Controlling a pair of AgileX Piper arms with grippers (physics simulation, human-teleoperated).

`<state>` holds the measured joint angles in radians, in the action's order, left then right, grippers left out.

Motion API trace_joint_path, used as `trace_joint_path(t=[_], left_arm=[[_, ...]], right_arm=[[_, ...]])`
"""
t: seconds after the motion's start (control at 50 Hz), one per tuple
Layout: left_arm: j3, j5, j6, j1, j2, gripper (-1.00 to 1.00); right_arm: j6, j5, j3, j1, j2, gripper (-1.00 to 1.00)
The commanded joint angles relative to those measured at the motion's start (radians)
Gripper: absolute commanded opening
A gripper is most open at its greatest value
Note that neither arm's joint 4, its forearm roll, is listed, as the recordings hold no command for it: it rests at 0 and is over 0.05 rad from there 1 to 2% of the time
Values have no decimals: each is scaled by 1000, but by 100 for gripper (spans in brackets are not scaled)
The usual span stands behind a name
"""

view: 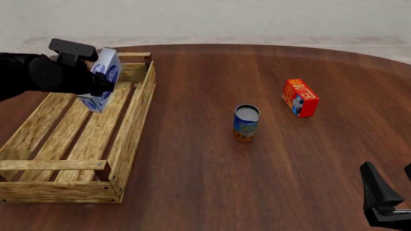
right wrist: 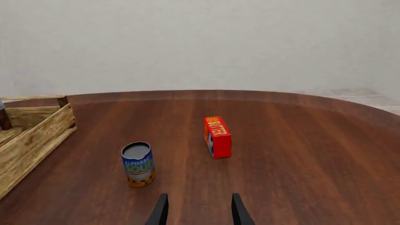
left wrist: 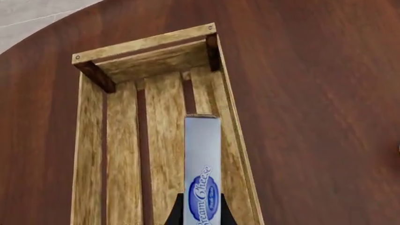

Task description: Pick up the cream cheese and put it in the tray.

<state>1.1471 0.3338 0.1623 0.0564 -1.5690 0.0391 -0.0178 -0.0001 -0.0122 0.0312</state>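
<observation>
The left end effector (view: 96, 86) is clamped on the small white and pale-blue cream cheese box (view: 103, 79) with its dark blue oval logo, holding it tilted above the far end of the long light wooden slatted tray (view: 138, 120), at about ten o'clock on the dark brown wooden worktop (view: 270, 183). In the left wrist view the box (left wrist: 203, 164) hangs over the slats near one side wall of the tray (left wrist: 240, 154). The blue soup can (view: 246, 122) stands upright near the centre, with the red-orange butter box (view: 300, 97) at two o'clock from it. The right end effector (right wrist: 196, 213), at five o'clock, has its fingers apart, holding nothing.
</observation>
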Motion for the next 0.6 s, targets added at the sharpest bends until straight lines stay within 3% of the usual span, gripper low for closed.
trace_joint_path(t=[0.02,0.6], left_arm=[[-27,-54,28,-37,-53,-100],[-124,-180,10,-67,-144,-100]], right_arm=[[0,0,0,0,1,100],[-1,-1,0,1,3,100]])
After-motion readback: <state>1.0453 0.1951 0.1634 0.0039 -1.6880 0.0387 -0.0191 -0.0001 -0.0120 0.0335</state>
